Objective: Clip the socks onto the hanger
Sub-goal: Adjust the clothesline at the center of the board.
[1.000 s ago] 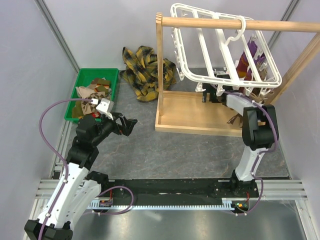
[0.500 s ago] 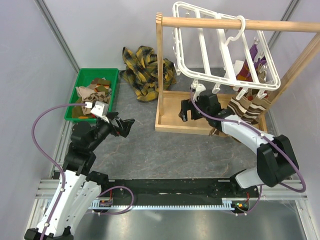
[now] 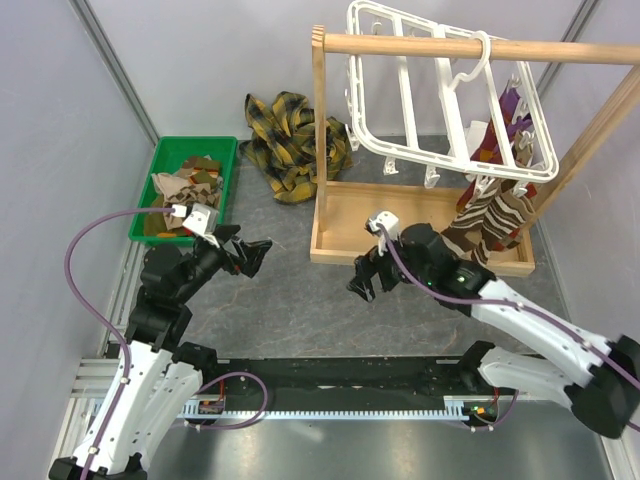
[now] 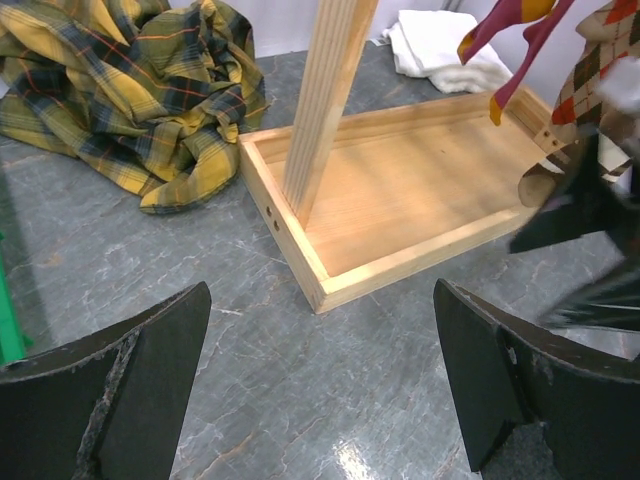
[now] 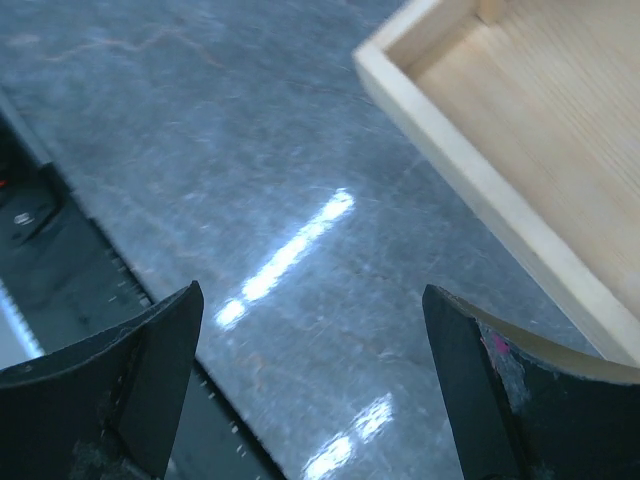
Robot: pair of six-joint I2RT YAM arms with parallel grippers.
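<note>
The white grid hanger [image 3: 440, 90] hangs by its hook from the wooden rod. Brown-beige patterned socks [image 3: 495, 215] dangle from its right-hand clips, with a dark red one above them; they also show in the left wrist view [image 4: 600, 60]. More socks lie in the green bin [image 3: 190, 185]. My left gripper [image 3: 255, 250] is open and empty over the table, left of the tray [image 4: 320, 390]. My right gripper [image 3: 362, 280] is open and empty, over the table just in front of the tray's near left corner [image 5: 315, 390].
The wooden rack's tray [image 3: 340, 225] and upright post [image 3: 320, 120] stand mid-table; the tray corner shows in the right wrist view [image 5: 500, 150]. A yellow-black plaid cloth [image 3: 290, 140] lies behind. A white cloth [image 4: 440, 45] lies beyond the tray. A black rail [image 3: 340, 375] runs along the near edge.
My right arm has drawn back from over the tray, up and left to above the table in front of the tray, leaving the socks hanging. The left arm has barely moved.
</note>
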